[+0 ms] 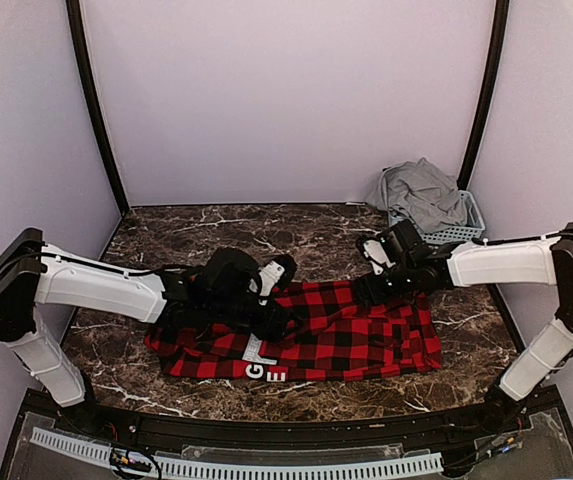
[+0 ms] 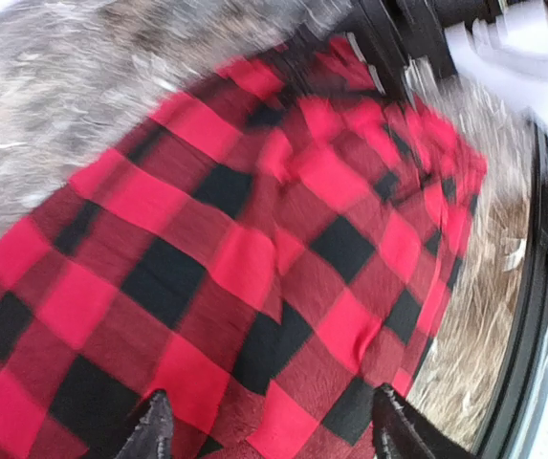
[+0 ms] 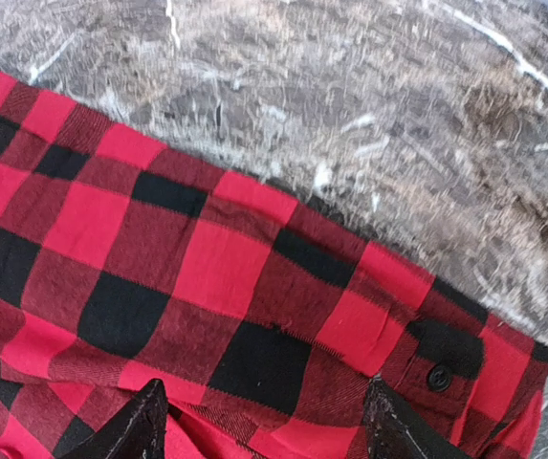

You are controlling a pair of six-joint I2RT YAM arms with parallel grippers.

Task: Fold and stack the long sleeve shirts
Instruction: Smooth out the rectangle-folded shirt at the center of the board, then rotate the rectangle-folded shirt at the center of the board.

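Observation:
A red-and-black check long sleeve shirt with white letters lies spread on the marble table. My left gripper hangs over its left part, jaws open, with only cloth below and nothing between the fingertips. Over the shirt's upper right edge is my right gripper, open too; its wrist view shows the shirt's edge and a buttoned cuff under the spread fingertips. A light grey shirt is heaped in the basket at the back right.
The pale blue slatted basket stands in the back right corner against the wall. Black frame posts rise at both back corners. Bare marble lies behind the shirt and to its left.

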